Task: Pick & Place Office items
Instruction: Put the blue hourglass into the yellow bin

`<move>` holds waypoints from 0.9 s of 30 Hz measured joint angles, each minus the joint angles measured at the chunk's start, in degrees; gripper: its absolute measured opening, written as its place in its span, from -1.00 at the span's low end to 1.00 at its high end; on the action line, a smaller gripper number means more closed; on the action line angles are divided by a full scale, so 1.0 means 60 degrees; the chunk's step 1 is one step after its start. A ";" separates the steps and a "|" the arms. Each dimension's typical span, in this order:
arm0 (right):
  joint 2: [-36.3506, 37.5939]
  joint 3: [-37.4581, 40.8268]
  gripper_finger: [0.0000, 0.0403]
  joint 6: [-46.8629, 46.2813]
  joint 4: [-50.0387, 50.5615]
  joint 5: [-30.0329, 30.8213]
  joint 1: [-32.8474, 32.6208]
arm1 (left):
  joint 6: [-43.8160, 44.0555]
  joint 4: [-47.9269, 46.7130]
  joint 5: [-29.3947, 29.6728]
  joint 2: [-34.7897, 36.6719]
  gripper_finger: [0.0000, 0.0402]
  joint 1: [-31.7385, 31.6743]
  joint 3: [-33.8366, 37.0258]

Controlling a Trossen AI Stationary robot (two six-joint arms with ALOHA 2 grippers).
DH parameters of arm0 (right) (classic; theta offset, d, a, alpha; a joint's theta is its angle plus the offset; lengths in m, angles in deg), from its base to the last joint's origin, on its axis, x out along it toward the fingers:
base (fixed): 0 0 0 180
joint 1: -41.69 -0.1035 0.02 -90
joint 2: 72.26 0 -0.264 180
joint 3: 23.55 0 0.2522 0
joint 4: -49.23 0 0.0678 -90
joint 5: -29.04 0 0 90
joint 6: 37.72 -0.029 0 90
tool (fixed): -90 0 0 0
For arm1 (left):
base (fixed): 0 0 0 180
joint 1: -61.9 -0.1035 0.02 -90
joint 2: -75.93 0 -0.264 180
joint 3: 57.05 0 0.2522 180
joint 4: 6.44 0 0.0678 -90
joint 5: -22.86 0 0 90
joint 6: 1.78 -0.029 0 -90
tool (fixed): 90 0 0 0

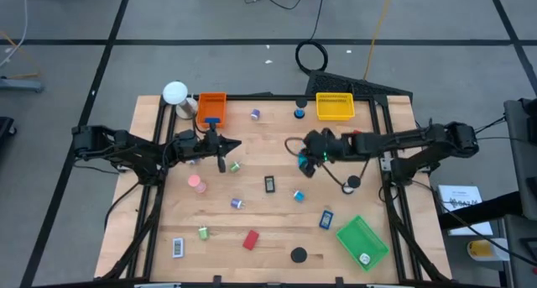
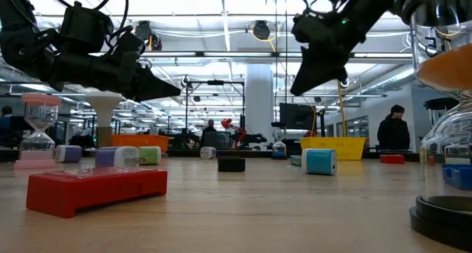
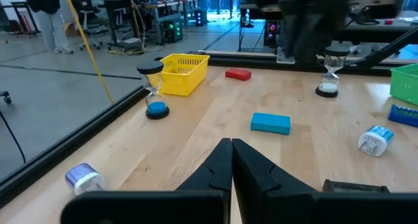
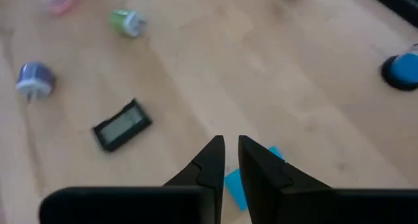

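Note:
Small office items lie scattered on the wooden table: a black-and-white rectangle [image 4: 122,125], green [image 4: 127,21] and purple [image 4: 34,78] rolls, a red rectangle [image 2: 96,188] and a black-capped hourglass [image 1: 298,255]. A blue rectangle [image 3: 270,123] lies flat on the table under my right gripper [image 4: 231,149]. That gripper hangs high over the table's middle, pointing slantwise down. Its fingers stand slightly apart with nothing between them. My left gripper [image 3: 231,155] is shut, empty and pointing level over the table's left part, near the orange tray [image 1: 211,108].
A yellow tray [image 1: 334,106] stands at the far right and a green tray [image 1: 362,240] at the near right. A white ball-topped object [image 1: 174,93] sits at the far left corner. Small hourglasses [image 3: 155,88] stand among the items. People are in the room behind.

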 joint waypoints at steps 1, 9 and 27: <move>0.0000 0.0000 -0.76 0.0050 0.0008 0.0012 0.0193 | 0.0005 0.0000 -0.0002 0.0000 -0.90 0.0000 0.0000; -0.0129 0.0009 -0.53 0.0943 -0.0711 0.2218 0.0674 | 0.0560 -0.0016 -0.0013 0.0000 -0.82 -0.0003 0.0000; -0.0200 0.0004 -0.83 0.2435 -0.2464 0.0989 0.2121 | 0.1203 -0.0004 -0.0009 -0.0003 -0.81 -0.0003 0.0000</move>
